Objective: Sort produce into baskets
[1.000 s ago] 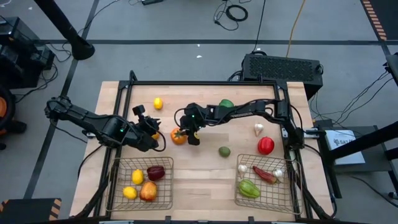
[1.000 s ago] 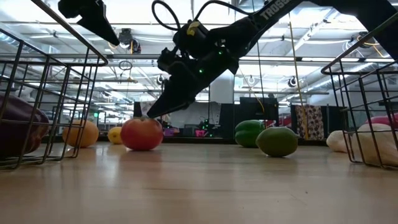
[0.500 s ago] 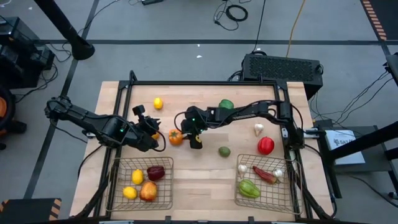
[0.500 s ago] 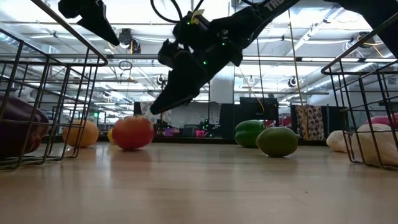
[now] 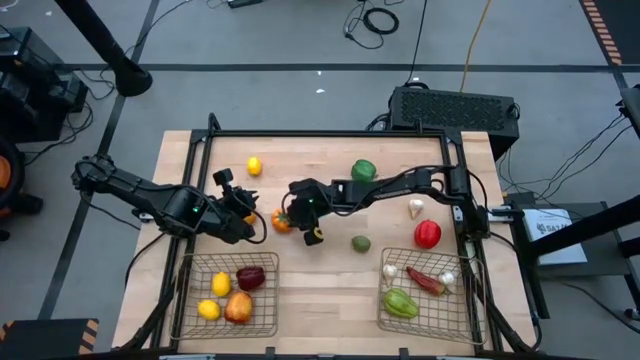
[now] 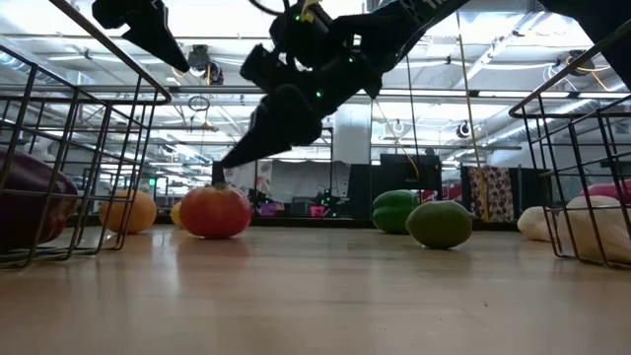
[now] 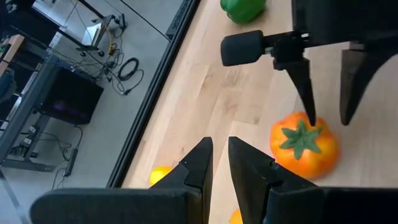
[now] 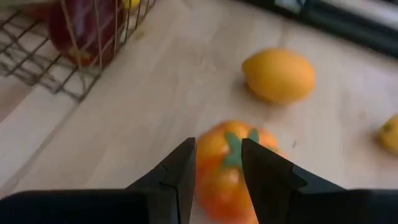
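Note:
An orange tomato-like fruit (image 5: 281,221) with a green stalk stands on the table at centre left. My right gripper (image 5: 292,214) hangs over it, slanting down from the right, open with a small gap; the stalk (image 8: 234,149) shows between its fingers. My left gripper (image 5: 258,222) waits just left of the fruit, above the table, a narrow gap between its fingers (image 7: 221,149) and nothing in it. An orange (image 8: 278,74) lies under it. The left basket (image 5: 190,258) holds lemons and red fruit. The right basket (image 5: 470,300) holds a green pepper, a chili and garlic. My right gripper touches the fruit only at its top: one fingertip (image 7: 309,118) stands on the green stalk (image 7: 301,138), coming from above and from the table's right. The other finger (image 7: 346,106) stands clear of the fruit. The fruit rests upright on the table.
Loose on the table: a lemon (image 5: 254,166) at the far left, a green pepper (image 5: 364,170) at the far middle, a small green fruit (image 5: 361,243), a garlic bulb (image 5: 416,208) and a red apple (image 5: 427,234) on the right. Bare wood lies between the two baskets.
My right gripper has moved toward the table's left and near edge while rolling its wrist and rising a little. The orange fruit has shifted a short way toward the table's left and still stands on the table.

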Robot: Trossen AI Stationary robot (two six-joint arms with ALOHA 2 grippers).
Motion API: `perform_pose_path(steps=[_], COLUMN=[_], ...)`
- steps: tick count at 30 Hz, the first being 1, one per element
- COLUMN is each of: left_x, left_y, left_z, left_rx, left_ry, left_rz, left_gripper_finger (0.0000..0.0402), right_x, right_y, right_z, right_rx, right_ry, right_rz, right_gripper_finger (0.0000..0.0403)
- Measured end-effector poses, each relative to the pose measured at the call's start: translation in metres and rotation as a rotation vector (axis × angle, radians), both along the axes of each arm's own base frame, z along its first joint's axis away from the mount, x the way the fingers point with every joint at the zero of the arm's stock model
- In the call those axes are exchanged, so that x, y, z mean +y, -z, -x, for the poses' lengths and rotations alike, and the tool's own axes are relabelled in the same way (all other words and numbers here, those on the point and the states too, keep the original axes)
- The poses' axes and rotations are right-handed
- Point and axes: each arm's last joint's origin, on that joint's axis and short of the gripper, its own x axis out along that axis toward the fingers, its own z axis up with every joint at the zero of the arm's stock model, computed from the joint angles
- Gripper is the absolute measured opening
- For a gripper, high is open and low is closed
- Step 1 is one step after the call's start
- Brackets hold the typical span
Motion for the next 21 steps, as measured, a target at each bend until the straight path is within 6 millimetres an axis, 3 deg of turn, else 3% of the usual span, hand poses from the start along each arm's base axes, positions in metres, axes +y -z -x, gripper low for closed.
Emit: perform_pose_path(steps=[3,10,21], left_x=[0.000,0.000,0.000], left_y=[0.000,0.000,0.000], left_z=[0.000,0.000,0.000], left_rx=[0.000,-0.002,-0.004], left_ry=[0.000,-0.001,0.000], left_rz=[0.000,0.002,0.002], left_gripper_finger=[0.0061,0.0061,0.0061], right_x=[0.001,-0.001,-0.018], right_y=[-0.003,0.010,0.013], right_z=[-0.002,-0.007,-0.008], right_rx=[-0.043,-0.055,-0.066], right_ry=[-0.024,-0.032,0.032], right_rz=[0.041,0.123,0.014], right_gripper_finger=[0.0121,0.0121,0.0121])
